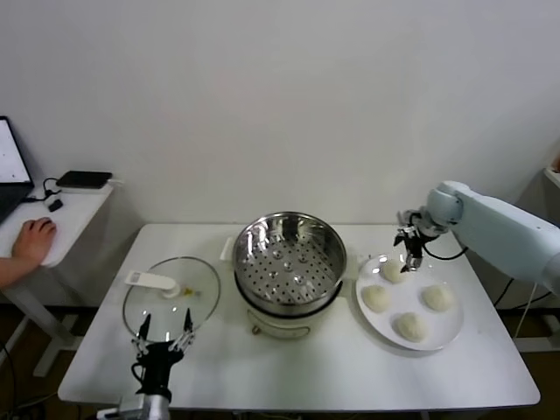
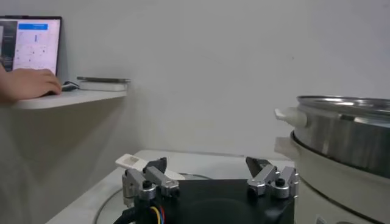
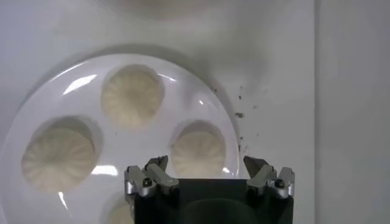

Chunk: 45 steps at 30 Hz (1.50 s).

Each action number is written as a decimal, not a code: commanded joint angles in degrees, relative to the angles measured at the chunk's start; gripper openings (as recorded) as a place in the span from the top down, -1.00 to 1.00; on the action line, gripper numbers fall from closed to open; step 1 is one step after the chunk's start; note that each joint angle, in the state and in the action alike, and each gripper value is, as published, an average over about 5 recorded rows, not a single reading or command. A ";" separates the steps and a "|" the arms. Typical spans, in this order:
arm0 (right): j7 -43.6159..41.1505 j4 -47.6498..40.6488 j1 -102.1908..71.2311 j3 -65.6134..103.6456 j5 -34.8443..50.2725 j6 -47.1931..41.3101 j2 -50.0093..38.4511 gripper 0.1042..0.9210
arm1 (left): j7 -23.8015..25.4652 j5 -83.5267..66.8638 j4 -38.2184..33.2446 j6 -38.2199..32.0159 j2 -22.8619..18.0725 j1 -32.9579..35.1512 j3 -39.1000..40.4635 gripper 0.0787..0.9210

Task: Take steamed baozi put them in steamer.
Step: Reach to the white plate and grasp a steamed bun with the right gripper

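Baozi, four of them, sit on the white plate [image 1: 448,337], and the plate is on the bench [image 1: 350,376] just beside the steamer [image 1: 289,262]. None of them is in the steamer yet, so the whole job is waiting to be done.

The back baozi [image 1: 392,271] is the one nearest the steamer's far side. The right gripper [image 1: 411,249] hangs right over it with its fingers spread wide. In the right wrist view that baozi [image 3: 198,152] lies almost between the fingertips. The near-steamer baozi [image 1: 375,298], the front baozi [image 1: 409,326] and the far baozi [image 1: 437,297] rest close by on the same plate.

Things could go wrong from here. The buns look soft, so a hard squeeze could squash one or poke a dent in it. A weak squeeze could let it slip and roll off the plate onto the bench. The buns also sit close together, so a wide finger could bump a neighbor and push it toward the plate's edge. If the bun sticks to the plate, the plate may lift or slide. On the way over, a low bun could hit the steamer's tall shiny rim.

Farther from the steamer, on its other side, the glass lid [image 1: 171,297] lies flat. The left gripper [image 1: 164,337] waits at the lid's near edge, fingers spread, holding nothing.
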 commanded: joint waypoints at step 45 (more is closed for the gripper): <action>-0.33 -10.24 -5.01 4.53 -6.48 2.75 6.66 -0.37 | 0.09 -0.49 1.28 -0.60 -0.44 -0.45 -1.08 -0.77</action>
